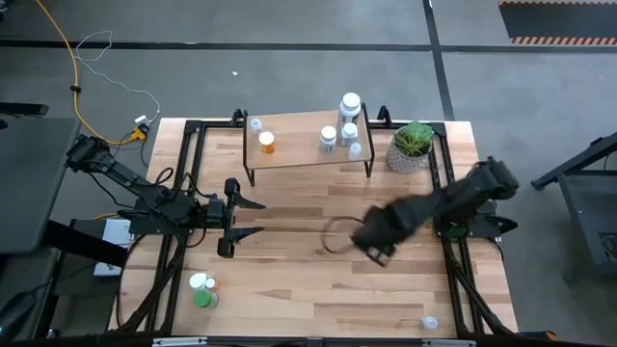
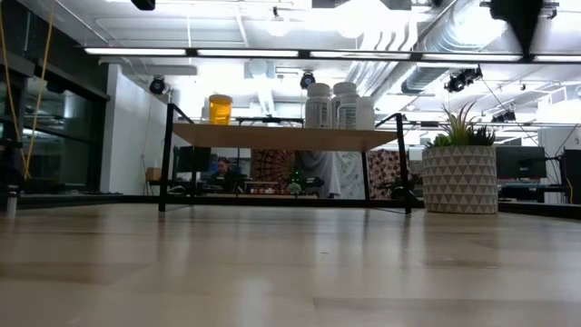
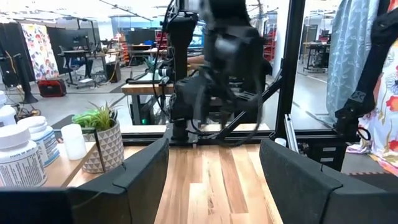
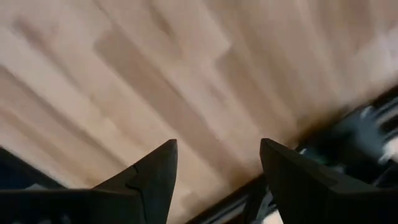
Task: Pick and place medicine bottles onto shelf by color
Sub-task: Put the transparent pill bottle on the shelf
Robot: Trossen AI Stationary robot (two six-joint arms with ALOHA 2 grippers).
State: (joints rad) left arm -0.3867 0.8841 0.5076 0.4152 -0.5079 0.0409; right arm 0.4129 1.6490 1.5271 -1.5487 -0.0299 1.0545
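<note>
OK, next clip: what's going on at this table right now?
Bottles are standing on the shelf. An orange bottle stands near its left end and several white bottles cluster at its right, by the potted plant. A green bottle and a white one wait at the table's front left. Neither arm holds anything: the right tool is open over mid-table, motion-blurred, and the left tool is open, parked on the left.

Wide bare table (image 1: 308, 280) between both arms. Blocked at the far edge by shelf (image 1: 299, 154) and potted plant (image 1: 413, 146).
</note>
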